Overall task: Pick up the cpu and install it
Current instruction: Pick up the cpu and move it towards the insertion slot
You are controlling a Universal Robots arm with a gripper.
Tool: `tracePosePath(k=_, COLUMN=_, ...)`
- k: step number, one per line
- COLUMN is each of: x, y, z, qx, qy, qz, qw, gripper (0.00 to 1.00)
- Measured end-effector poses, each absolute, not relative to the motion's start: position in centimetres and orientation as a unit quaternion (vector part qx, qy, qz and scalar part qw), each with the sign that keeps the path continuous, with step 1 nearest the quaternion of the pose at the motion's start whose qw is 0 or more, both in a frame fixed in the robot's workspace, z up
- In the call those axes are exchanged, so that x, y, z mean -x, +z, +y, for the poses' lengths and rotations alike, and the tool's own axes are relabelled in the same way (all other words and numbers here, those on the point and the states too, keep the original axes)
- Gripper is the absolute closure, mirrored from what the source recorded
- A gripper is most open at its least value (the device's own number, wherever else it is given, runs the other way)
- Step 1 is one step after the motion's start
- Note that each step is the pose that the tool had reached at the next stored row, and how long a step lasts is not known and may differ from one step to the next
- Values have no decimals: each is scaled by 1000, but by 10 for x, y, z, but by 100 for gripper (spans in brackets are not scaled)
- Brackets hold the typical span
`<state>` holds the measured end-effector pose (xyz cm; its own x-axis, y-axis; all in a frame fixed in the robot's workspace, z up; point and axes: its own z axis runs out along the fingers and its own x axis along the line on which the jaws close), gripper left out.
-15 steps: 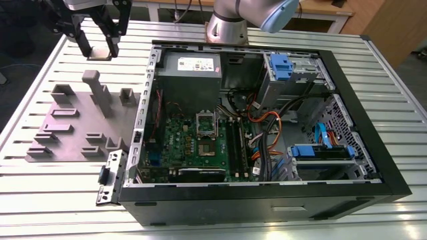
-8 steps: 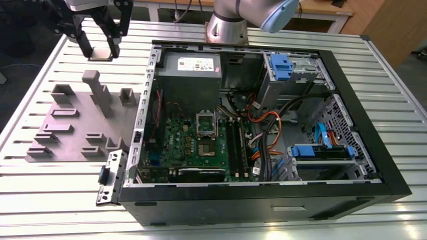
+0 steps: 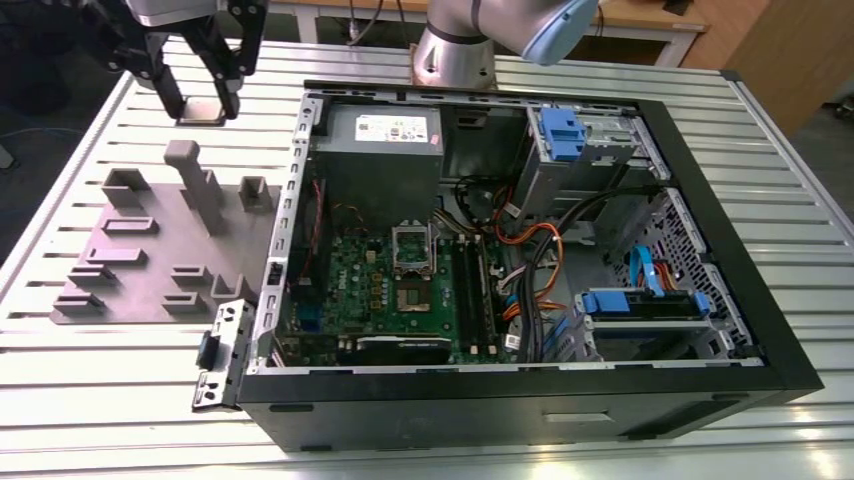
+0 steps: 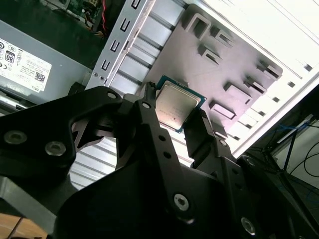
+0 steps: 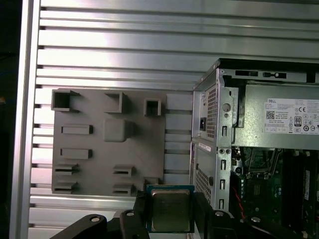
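Gripper (image 4: 174,110) fingers are clamped on the cpu (image 5: 170,209), pinching two opposite edges, its silvery top towards both wrist views. It hangs above the slatted table (image 3: 80,400), beside the grey holder tray (image 3: 147,260) and outside the computer case (image 3: 534,410), on the exterior view's left. Pick-up looks done; installing is not. The socket (image 3: 411,250) lies well apart, so reaching it likely calls for clearing the case wall and power supply (image 3: 380,135), with cables (image 3: 527,250) nearby.
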<state>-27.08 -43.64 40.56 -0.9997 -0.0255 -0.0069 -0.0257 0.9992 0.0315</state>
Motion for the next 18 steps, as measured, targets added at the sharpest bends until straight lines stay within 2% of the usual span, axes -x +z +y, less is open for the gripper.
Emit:
tracePosePath(k=12, x=265, y=405, z=-437, qx=13, qy=16, qz=1000, qw=3, gripper=53)
tracePosePath(k=18, x=265, y=405, z=-448, qx=13, qy=16, qz=1000, qw=3, gripper=53)
